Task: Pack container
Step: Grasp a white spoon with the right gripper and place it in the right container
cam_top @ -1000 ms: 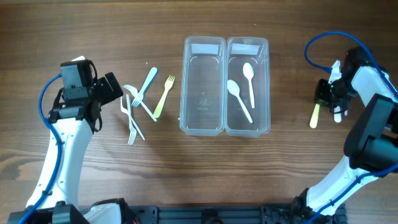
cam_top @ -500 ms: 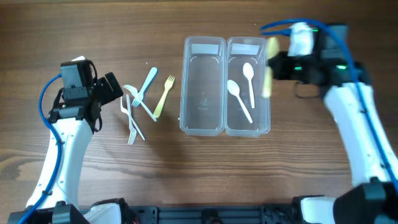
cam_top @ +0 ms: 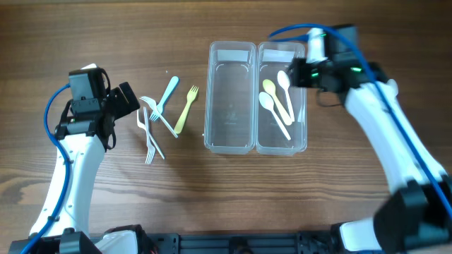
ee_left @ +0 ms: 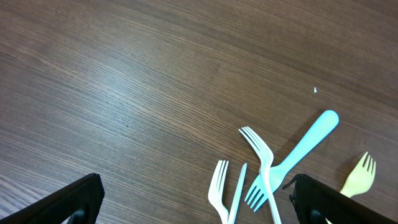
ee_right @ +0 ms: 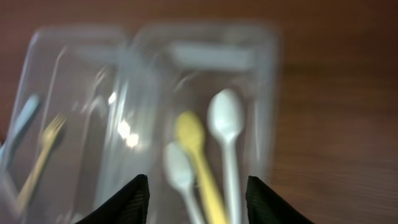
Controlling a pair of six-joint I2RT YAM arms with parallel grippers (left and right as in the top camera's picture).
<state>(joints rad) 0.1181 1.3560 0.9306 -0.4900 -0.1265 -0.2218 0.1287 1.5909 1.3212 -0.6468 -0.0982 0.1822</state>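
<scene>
Wood-grain table (cam_top: 353, 190) seen from above. The right gripper (cam_top: 304, 73) hovers over the right-hand clear container (cam_top: 304, 123), its jaws about half open and holding nothing. Just below its fingers, inside that container, a yellow spoon (cam_top: 275, 97) lies between two white spoons (cam_top: 284, 88). A second clear container (cam_top: 229, 113) stands alongside, on the gripper's far side. The left gripper (cam_top: 131, 99) also has its jaws apart, holding nothing. Just ahead of it, white forks (cam_top: 150, 125), a blue fork (cam_top: 167, 97) and a yellow fork (cam_top: 186, 109) lie on the table.
</scene>
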